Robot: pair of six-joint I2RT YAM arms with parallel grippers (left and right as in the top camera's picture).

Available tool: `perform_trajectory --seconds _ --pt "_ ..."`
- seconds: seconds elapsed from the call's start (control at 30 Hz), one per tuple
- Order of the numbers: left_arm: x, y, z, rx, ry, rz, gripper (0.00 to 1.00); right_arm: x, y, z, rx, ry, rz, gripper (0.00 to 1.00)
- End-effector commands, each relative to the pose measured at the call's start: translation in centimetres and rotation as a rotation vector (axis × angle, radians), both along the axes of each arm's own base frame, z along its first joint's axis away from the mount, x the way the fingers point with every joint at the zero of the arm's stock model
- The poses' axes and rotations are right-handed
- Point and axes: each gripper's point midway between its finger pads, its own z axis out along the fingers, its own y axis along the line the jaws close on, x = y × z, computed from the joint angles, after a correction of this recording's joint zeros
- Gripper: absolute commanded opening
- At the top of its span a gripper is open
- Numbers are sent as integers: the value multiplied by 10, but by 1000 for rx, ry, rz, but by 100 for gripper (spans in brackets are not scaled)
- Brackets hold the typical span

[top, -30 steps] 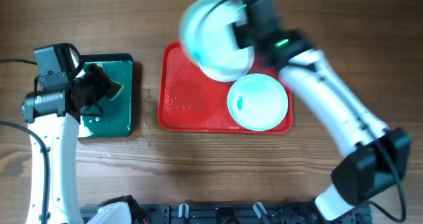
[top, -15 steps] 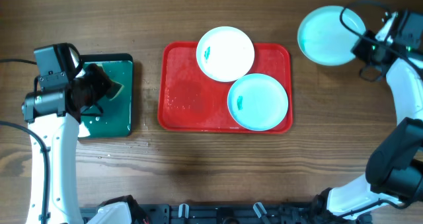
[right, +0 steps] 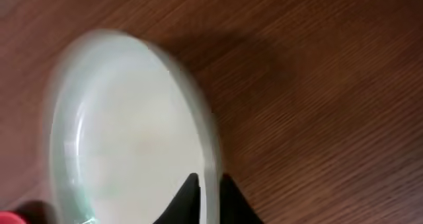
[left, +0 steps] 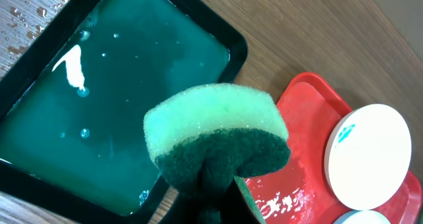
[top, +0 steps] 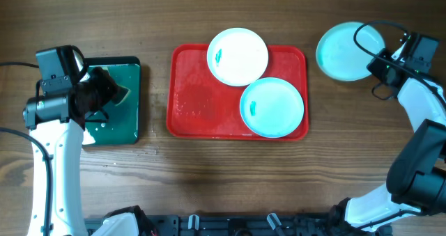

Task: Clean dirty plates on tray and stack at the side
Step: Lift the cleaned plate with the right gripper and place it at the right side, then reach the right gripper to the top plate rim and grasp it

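The red tray [top: 195, 104] holds a white plate [top: 237, 56] at its back edge and a pale turquoise plate [top: 272, 106] at its front right, each with a small teal smear. A second turquoise plate [top: 345, 51] is at the table's right side. My right gripper [top: 380, 60] is opening at this plate's rim [right: 210, 145], one finger on each side. My left gripper [top: 104, 91] is shut on a green sponge [left: 215, 135] above the dark green tray [top: 122, 124]. The red tray [left: 291, 178] and white plate [left: 367, 154] also show in the left wrist view.
The dark green tray [left: 99, 105] holds a film of liquid with drops. Water drops lie on the wood beside it [left: 20, 19]. Wet streaks mark the red tray's left half [top: 191, 107].
My right gripper carried the turquoise plate from above the red tray out to the table's right side and lowered it there. The left arm has not moved.
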Motion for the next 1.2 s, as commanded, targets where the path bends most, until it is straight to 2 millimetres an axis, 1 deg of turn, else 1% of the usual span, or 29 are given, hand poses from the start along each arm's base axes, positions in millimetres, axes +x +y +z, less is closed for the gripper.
perform_trajectory --seconds 0.0,0.07,0.13,0.2,0.3,0.43,0.47,0.5,0.53,0.57,0.6,0.67,0.7,0.73,0.83,0.87,0.93,1.0,1.03,1.1,1.17 --pt "4 0 5 -12 -16 5 4 6 16 -1 69 -27 47 29" --pt "4 0 5 -12 -16 5 4 9 25 0 89 -34 77 38" --pt "4 0 5 -12 -16 5 4 13 41 1 107 -43 138 41" --pt "4 0 5 -12 -16 5 4 21 72 6 137 -76 263 49" --pt "4 -2 5 -22 -18 0 4 31 109 14 138 -116 394 53" --pt "4 -2 5 -25 -19 -3 4 44 174 24 115 -169 543 53" --pt "4 -2 5 -25 -19 -2 4 47 190 27 104 -185 573 55" --pt "4 -2 5 -25 -19 -3 4 50 202 27 77 -190 587 56" --pt "4 -2 5 -25 -19 -3 4 51 209 26 46 -187 586 56" --pt "4 -2 5 -25 -19 -3 4 53 215 19 -5 -166 559 55" --pt "4 -2 5 -25 -18 -3 4 53 219 13 -11 -149 538 54" --pt "4 -2 5 -25 -19 -3 4 51 237 4 27 -113 564 54" --pt "4 -2 5 -25 -19 -3 4 49 248 2 61 -88 603 57" --pt "4 -2 5 -25 -19 -3 4 48 256 5 84 -64 624 61" --pt "4 -2 5 -25 -19 -2 4 50 258 26 78 -18 644 66" --pt "4 -2 5 -25 -19 -2 4 48 259 35 77 12 653 68" --pt "4 -2 5 -25 -19 -2 4 40 259 43 77 75 678 72" --pt "4 -2 5 -26 -20 0 4 30 257 44 76 157 699 74" --pt "4 -2 5 -35 -20 13 5 25 256 40 70 196 713 79" --pt "6 -3 6 -49 -27 21 5 28 256 29 67 209 710 82" --pt "7 -5 8 -56 -35 16 4 40 262 18 65 187 714 82"
